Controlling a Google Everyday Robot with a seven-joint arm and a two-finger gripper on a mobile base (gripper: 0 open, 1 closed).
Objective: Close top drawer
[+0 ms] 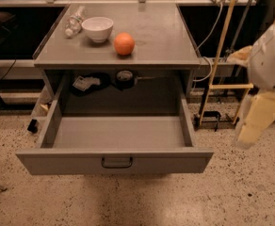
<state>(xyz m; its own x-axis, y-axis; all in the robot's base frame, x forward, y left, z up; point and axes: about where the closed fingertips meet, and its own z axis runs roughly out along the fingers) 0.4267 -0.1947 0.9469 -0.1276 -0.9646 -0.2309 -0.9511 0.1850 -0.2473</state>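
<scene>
The wide grey drawer is pulled fully out of the grey cabinet. Its shallow tray looks empty except for dark items at the back. A small dark bar handle sits in the middle of the flat front panel. My gripper, white and cream, hangs at the right edge of the camera view. It is to the right of the drawer's right front corner, apart from it and holding nothing that I can see.
On the cabinet top stand a white bowl, an orange and a lying clear bottle. Dark items lie at the back of the drawer. A wooden frame and cables stand on the right. The floor is speckled.
</scene>
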